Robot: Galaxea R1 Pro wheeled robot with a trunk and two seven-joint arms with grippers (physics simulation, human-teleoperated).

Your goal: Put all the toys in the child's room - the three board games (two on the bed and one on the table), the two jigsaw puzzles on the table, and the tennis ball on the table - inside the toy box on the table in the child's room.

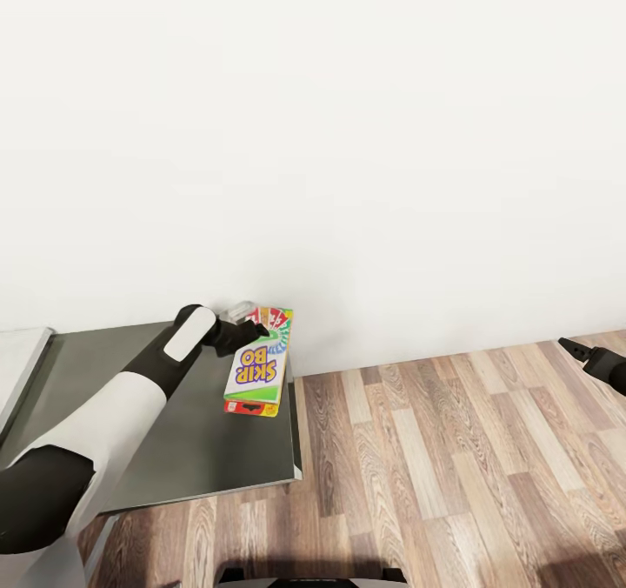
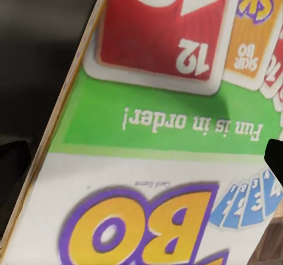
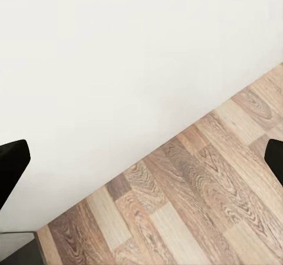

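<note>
A long white, red and green "Skip-Bo" board game [image 1: 257,362] lies flat on the dark-grey section of the table [image 1: 191,431], close to its right edge and the wall. My left gripper [image 1: 259,329] hovers at the box's far end. Up close, the box lid [image 2: 153,118] lies right under the gripper [image 2: 141,165], which is open with one dark fingertip [image 2: 13,168] at each side. My right gripper [image 1: 581,353] hangs open over the wooden floor at the far right, holding nothing [image 3: 141,159].
A white wall [image 1: 348,136] rises right behind the table. A light-grey surface [image 1: 19,362] adjoins the dark top at the left. Wooden floor [image 1: 452,466] spreads to the right of the table's edge.
</note>
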